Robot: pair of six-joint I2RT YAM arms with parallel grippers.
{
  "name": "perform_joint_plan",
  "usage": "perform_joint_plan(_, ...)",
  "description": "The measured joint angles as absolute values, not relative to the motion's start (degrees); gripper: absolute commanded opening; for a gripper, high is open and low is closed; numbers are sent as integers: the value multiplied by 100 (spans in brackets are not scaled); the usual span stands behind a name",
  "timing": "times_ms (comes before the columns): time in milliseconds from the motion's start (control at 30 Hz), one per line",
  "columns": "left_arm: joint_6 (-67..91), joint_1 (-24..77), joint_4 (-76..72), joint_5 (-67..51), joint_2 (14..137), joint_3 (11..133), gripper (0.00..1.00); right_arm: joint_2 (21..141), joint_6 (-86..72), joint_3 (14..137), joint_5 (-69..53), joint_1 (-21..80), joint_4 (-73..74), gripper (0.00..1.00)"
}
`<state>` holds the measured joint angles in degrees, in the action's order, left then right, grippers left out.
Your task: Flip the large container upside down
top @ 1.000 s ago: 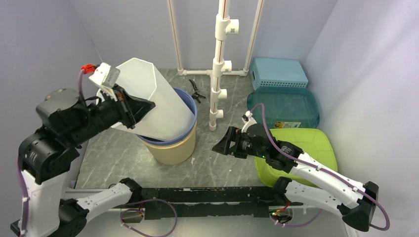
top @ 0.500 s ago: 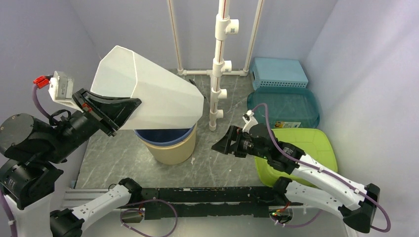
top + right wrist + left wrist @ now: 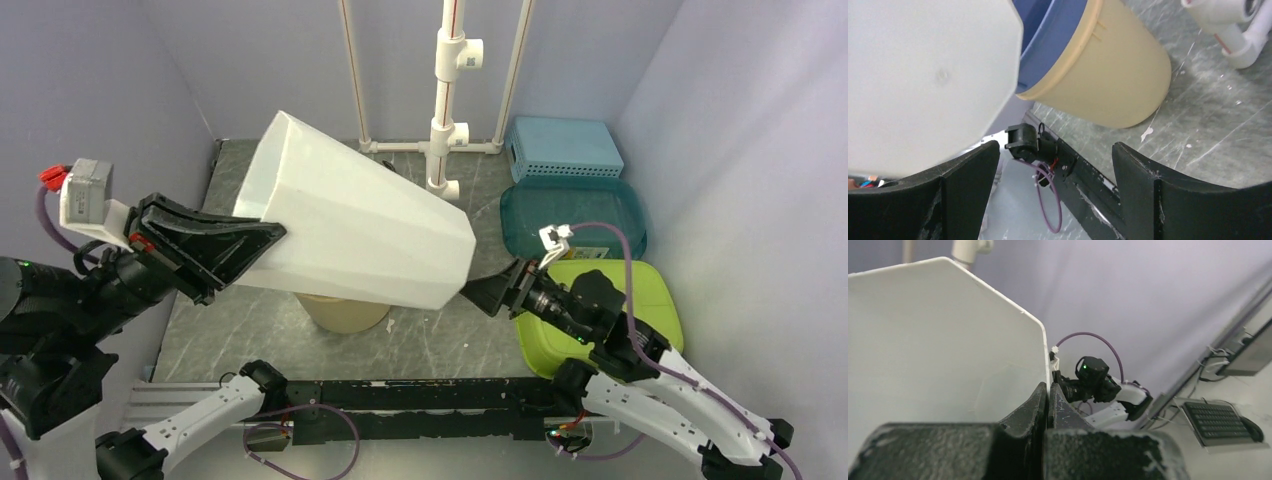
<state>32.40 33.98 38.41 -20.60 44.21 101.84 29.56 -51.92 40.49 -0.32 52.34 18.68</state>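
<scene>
The large container (image 3: 360,235) is white and faceted. It hangs tilted almost on its side above a tan bucket (image 3: 345,312), its closed base pointing right and slightly down. My left gripper (image 3: 265,235) is shut on its rim; in the left wrist view the fingers (image 3: 1049,387) pinch the thin white wall (image 3: 948,340). My right gripper (image 3: 490,290) is open and empty just right of the container's base. In the right wrist view the white base (image 3: 923,75) fills the upper left, touching neither finger of the right gripper (image 3: 1055,150).
The tan bucket (image 3: 1118,80) holds a blue inner bucket (image 3: 1048,35). A white pipe stand (image 3: 445,100) rises behind. At the right are a teal basket (image 3: 562,148), a teal tray (image 3: 580,215) and a green tray (image 3: 620,290).
My left gripper lifted the white container out of the bucket and tipped it over to the left, onto its side. My right gripper moved up, near the container's base.
</scene>
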Motion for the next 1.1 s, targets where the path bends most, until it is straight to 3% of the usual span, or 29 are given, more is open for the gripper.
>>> perform_joint_plan(567,4635,3400,2762,-4075,4987,8969,3,1160,-5671,4359,2569,5234,4230,86)
perform_joint_plan(800,4698,3400,2714,-4757,5251,8720,3,1297,-6117,4381,2897,5234,4860,87)
perform_joint_plan(1100,4493,3485,2486,-4928,5424,8420,3,2432,-7203,4814,3618,5234,6254,90)
